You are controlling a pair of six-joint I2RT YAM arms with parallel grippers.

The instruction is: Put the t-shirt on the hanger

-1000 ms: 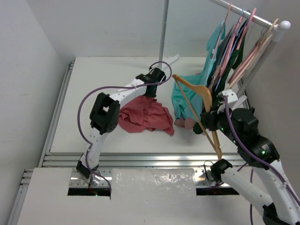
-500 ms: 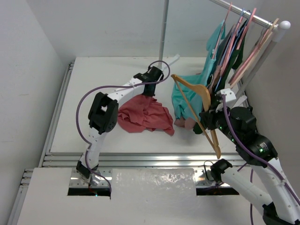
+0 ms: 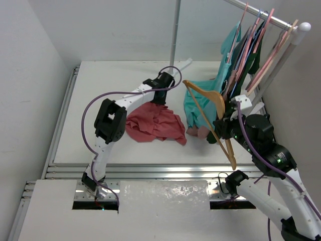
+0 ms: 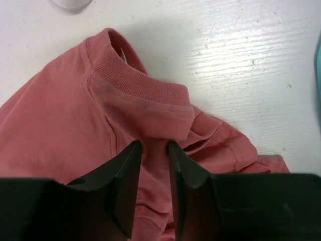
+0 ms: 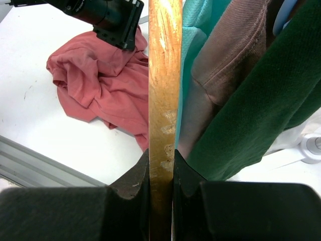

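The coral-red t-shirt (image 3: 155,124) lies crumpled on the white table in the top view. In the left wrist view its ribbed collar (image 4: 135,83) lies just beyond my fingers. My left gripper (image 4: 153,150) is at the shirt's far edge (image 3: 159,98), its jaws nearly closed with a fold of the shirt pinched between them just below the collar. My right gripper (image 5: 161,160) is shut on the wooden hanger (image 5: 163,75) and holds it in the air, tilted, right of the shirt (image 3: 208,103). The shirt also shows in the right wrist view (image 5: 95,75).
A teal shirt (image 3: 200,105) and a dark green garment (image 5: 251,100) hang from a rack (image 3: 261,15) at the right with pink hangers (image 3: 251,40), close behind the held hanger. A vertical pole (image 3: 175,30) stands at the back. An aluminium rail (image 3: 150,170) borders the table's near edge.
My left gripper and the shirt's top edge have shifted slightly to the left. The held hanger has moved a little to the left.
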